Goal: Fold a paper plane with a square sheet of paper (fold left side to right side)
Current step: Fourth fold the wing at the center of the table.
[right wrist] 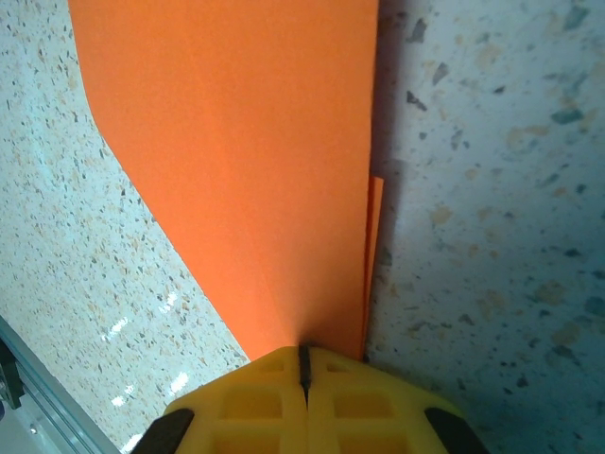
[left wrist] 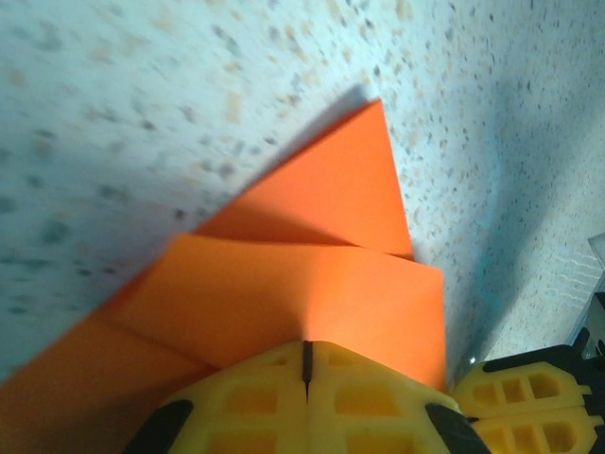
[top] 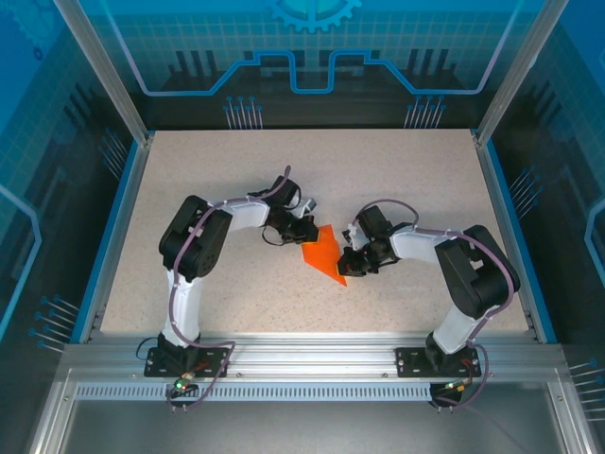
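In the middle of the speckled desk (top: 236, 180), between the two arms, lies the orange paper (top: 324, 253), creased into a pointed, angular shape rather than a flat square. The left tool (top: 302, 229) meets it at its far left side and the right tool (top: 352, 265) at its near right tip, each touching the paper. From the left wrist, the left tool (left wrist: 307, 357) has its yellow fingers pressed together with only a thin dark seam between them. The tips sit on the near edge of the paper (left wrist: 312, 284), where a broad folded panel overlaps a triangular flap pointing away. The yellow fingers of the right tool (left wrist: 515, 402) show at the lower right, just beside the paper's edge. From the right wrist, the right tool (right wrist: 304, 361) is closed just as tightly, with the paper (right wrist: 246, 142) narrowing down to its fingertips. The paper's right edge is straight, its left edge is slanted, and a thin sliver of a second layer peeks out on the right. I cannot tell whether either tool pinches the paper or merely presses it down onto the desk.
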